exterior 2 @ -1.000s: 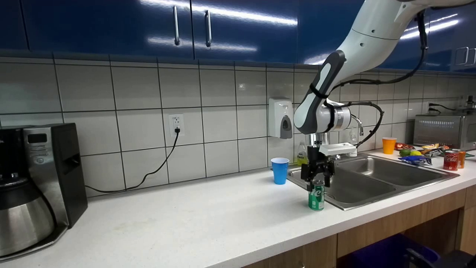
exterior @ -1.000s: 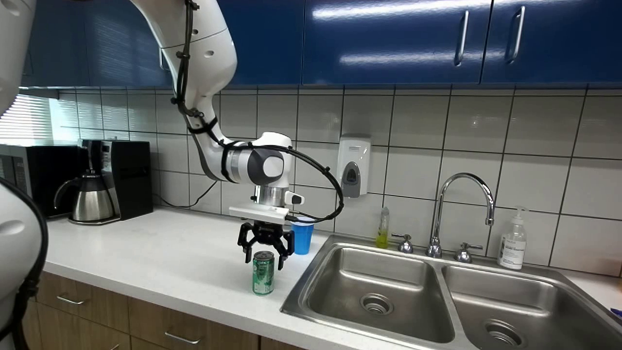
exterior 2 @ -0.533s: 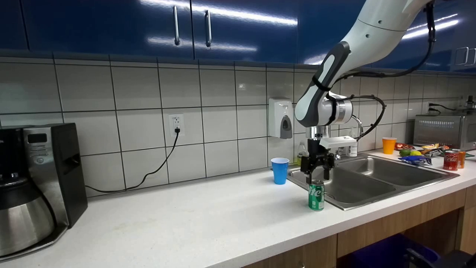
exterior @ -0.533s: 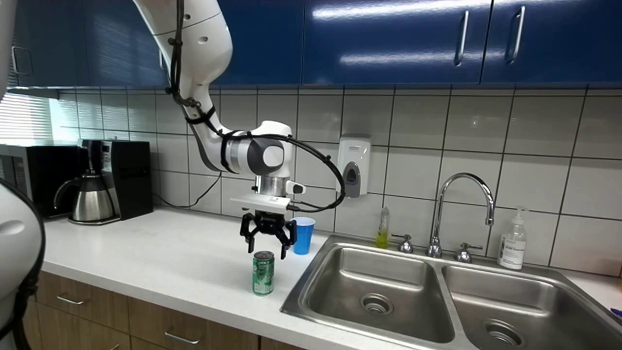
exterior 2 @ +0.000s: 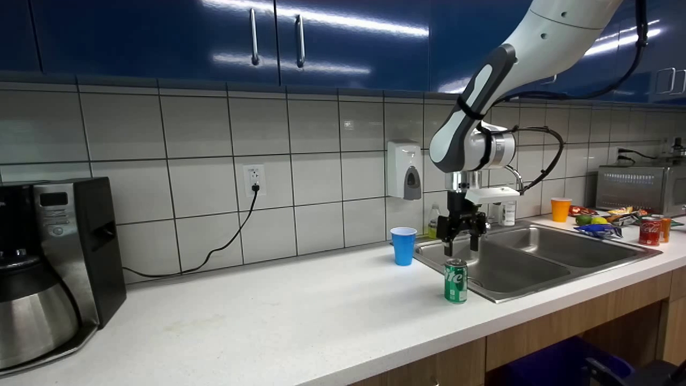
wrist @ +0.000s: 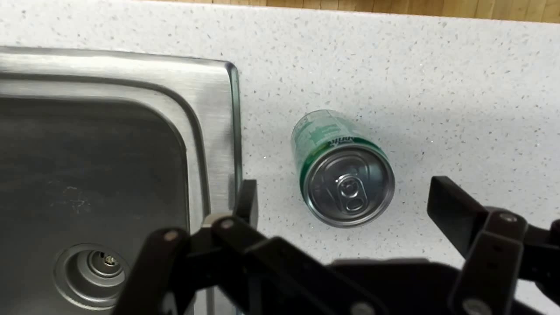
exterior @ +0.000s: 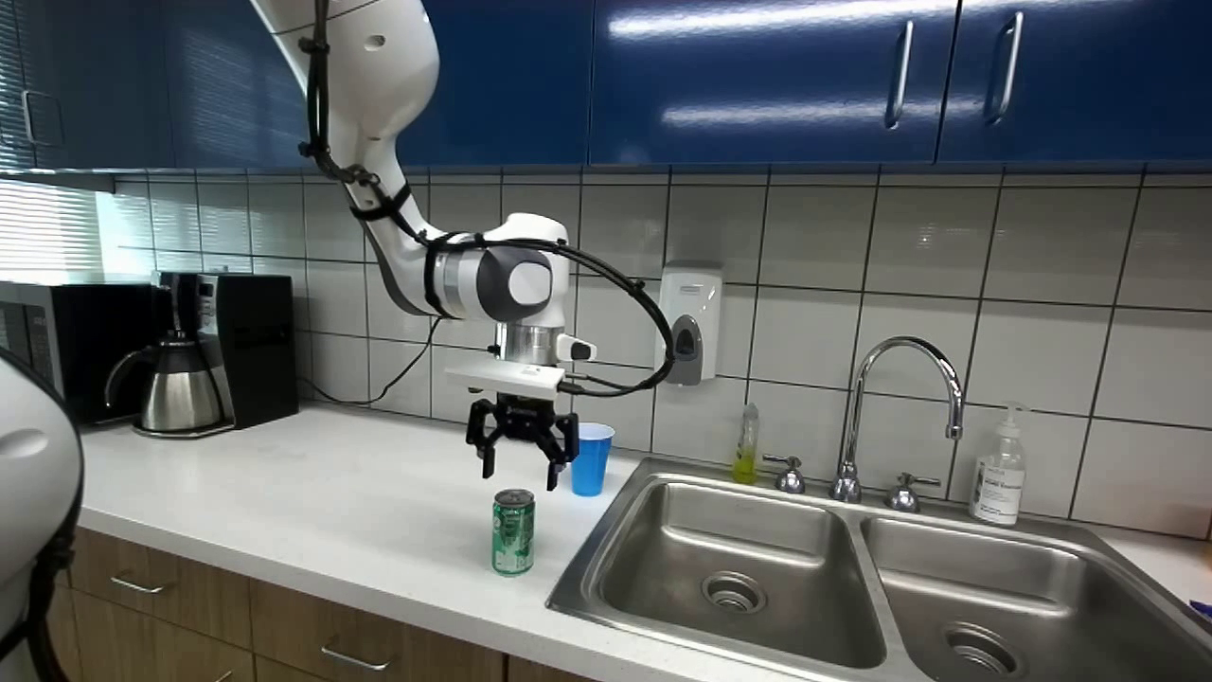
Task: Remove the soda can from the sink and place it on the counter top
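Note:
The green soda can (exterior: 512,540) with a silvery top stands upright on the off-white counter top (exterior: 379,511), just beside the sink (exterior: 606,616). It also shows in an exterior view (exterior 2: 455,284). My gripper (exterior: 520,475) is open and empty above the can, fingers pointing down, with a gap between fingertips and can top; it shows so too in an exterior view (exterior 2: 461,250). In the wrist view the can's lid (wrist: 350,186) appears between the two spread fingers (wrist: 455,214), touching neither. The sink's metal rim (wrist: 214,109) lies left of the can there.
A blue cup (exterior: 592,464) stands behind the gripper near the tiled wall. The chrome faucet (exterior: 847,426) and soap bottles are behind the sink. A coffee maker (exterior 2: 64,268) stands at the far end. An orange cup (exterior 2: 560,209), a red can (exterior 2: 650,231) and snacks lie beyond the sink.
My open gripper has risen from around the can's top to above it and clear of it. The can has stayed in place on the counter.

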Available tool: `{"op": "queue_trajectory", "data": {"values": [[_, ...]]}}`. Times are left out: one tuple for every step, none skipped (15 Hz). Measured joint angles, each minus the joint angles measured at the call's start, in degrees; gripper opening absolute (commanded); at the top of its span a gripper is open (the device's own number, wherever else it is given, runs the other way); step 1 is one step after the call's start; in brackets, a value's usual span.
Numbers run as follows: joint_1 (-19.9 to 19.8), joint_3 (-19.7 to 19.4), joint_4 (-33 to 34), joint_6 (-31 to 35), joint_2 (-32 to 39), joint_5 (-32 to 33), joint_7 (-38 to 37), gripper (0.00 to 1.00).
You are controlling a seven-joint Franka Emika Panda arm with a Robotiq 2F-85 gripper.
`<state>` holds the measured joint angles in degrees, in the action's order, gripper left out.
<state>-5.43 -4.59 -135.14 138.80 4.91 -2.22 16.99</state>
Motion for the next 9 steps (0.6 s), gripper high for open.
{"op": "queue_trajectory", "data": {"values": [[0.00,-0.05,-0.34,-0.25,-0.64,0.00,0.00,1.00],[0.00,-0.10,-0.71,-0.43,-1.25,0.01,0.00,1.00],[0.00,-0.18,-1.19,-0.65,-1.94,0.02,0.00,1.00],[0.00,-0.28,-1.69,-0.84,-2.62,0.04,0.00,1.00],[0.00,-0.43,-2.29,-1.21,-3.47,0.04,0.00,1.00],[0.00,-0.60,-2.89,-1.67,-4.33,0.08,0.00,1.00],[0.00,-0.79,-3.52,-2.16,-5.25,0.16,0.00,1.00],[0.00,-1.02,-4.13,-2.56,-6.13,0.34,0.00,1.00],[0.00,-1.31,-4.69,-3.01,-6.95,0.59,0.00,1.00]]}}
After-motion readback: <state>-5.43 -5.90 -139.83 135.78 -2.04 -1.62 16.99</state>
